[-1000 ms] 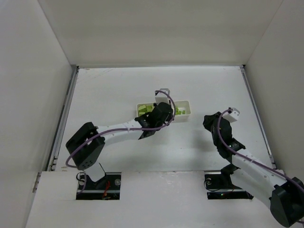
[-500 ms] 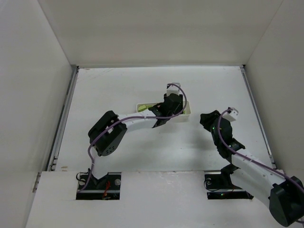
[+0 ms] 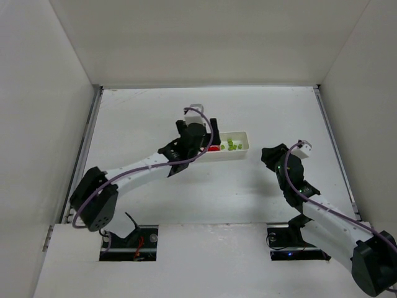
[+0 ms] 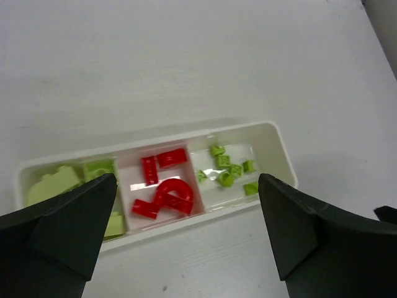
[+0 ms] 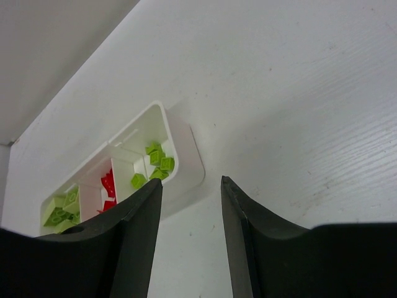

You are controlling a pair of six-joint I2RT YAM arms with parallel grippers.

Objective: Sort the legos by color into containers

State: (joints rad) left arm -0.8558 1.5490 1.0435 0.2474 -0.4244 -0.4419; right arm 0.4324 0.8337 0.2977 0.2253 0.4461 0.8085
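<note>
A long white tray (image 4: pixel 282 155) holds the containers, three compartments side by side. The left one has larger lime green legos (image 4: pixel 62 183). Red legos (image 4: pixel 167 186) fill the middle one, and small green legos (image 4: pixel 226 167) lie in the right one. My left gripper (image 4: pixel 186 230) hangs above the tray's near side, open wide and empty. From above, the left gripper (image 3: pixel 197 133) covers the left end of the tray (image 3: pixel 247 146). My right gripper (image 5: pixel 189 205) is open over bare table, right of the tray (image 5: pixel 186 155), holding nothing.
White walls enclose the table on three sides, with metal rails (image 3: pixel 84 155) along the left and right edges. The right gripper (image 3: pixel 271 158) stands a short way off the tray's right end. No loose bricks show on the table surface.
My left gripper went from shut to wide open, swinging over the tray's right end and then back to its left part. The right gripper opened partway and shifted slightly.
</note>
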